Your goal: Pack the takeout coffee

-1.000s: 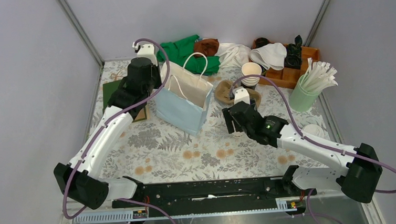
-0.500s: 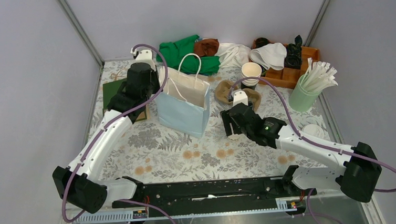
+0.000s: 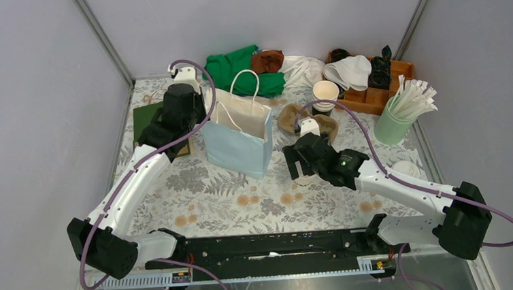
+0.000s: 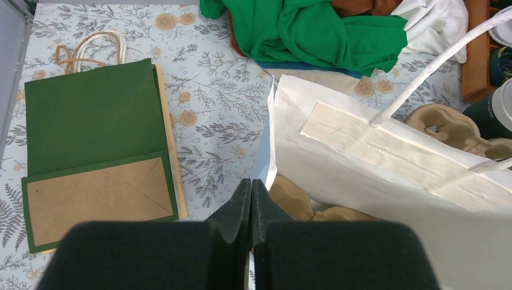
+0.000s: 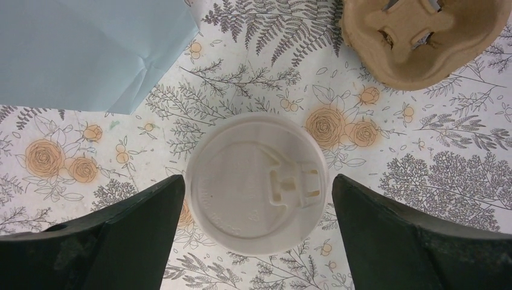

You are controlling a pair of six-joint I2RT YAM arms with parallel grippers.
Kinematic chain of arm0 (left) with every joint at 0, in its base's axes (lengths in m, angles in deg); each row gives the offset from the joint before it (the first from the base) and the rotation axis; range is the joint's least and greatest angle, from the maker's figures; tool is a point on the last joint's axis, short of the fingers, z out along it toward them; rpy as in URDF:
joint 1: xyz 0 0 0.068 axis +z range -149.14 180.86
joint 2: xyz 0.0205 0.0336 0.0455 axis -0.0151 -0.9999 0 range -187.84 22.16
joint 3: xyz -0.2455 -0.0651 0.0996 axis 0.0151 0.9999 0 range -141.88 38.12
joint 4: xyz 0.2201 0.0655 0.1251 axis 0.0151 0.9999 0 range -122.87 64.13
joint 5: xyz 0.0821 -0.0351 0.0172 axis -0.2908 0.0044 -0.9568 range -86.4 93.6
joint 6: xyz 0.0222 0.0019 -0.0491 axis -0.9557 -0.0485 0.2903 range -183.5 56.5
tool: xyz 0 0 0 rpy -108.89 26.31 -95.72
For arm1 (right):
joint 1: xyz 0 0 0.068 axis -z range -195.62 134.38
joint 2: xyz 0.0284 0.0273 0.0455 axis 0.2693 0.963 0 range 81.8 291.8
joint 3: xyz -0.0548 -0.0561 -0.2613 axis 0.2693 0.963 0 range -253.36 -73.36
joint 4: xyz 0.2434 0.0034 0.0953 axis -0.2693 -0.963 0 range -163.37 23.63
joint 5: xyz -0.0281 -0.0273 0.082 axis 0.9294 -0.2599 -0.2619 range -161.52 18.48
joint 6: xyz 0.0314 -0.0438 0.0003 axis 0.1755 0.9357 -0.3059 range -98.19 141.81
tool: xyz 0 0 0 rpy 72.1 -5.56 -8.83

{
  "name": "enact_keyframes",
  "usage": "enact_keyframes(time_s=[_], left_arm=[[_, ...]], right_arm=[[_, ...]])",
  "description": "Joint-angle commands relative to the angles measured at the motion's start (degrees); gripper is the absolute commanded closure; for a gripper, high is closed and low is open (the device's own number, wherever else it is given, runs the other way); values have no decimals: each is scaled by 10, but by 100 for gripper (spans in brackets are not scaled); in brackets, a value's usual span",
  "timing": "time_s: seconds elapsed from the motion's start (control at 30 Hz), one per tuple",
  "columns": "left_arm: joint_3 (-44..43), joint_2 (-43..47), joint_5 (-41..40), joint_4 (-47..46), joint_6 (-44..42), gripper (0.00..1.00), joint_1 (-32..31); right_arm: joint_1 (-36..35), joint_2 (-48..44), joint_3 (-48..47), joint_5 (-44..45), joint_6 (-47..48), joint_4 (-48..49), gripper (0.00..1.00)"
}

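The takeout coffee (image 5: 256, 184), a paper cup with a white round lid, stands upright on the floral table just right of the bag; in the top view (image 3: 304, 178) it is mostly under the right wrist. My right gripper (image 5: 256, 226) (image 3: 301, 169) is open, one finger on each side of the lid, with a small gap to each. The light-blue paper bag (image 3: 240, 143) stands open, white inside (image 4: 386, 169), with a brown pulp tray (image 4: 296, 202) in it. My left gripper (image 4: 250, 193) (image 3: 205, 114) is shut on the bag's left rim.
A flat green bag (image 3: 157, 124) lies left of the blue bag. A brown pulp tray (image 3: 296, 118) (image 5: 422, 36), lidless stacked cups (image 3: 325, 92), a wooden organiser (image 3: 373, 96), a green cup of white sticks (image 3: 402, 114) and cloths (image 3: 241, 67) crowd the back.
My right gripper has moved a little left and down, so its open fingers now flank the cup. My left gripper, still holding the bag's rim, has barely shifted.
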Motion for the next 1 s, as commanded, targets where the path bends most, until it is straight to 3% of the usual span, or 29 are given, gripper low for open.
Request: enact_keyframes(time_s=[0.0,0.37,0.97], left_arm=[[3,18,2,-26,2,99,4],[1,21,6,-28,2,99,9],[18,31,37,-36,14,100,38]], right_arm=[[1,2,-44,-16,-9,-36,0],[1,57,-158,-32,-42,-227,0],[62,151,-264,-126,-42,-303,0]])
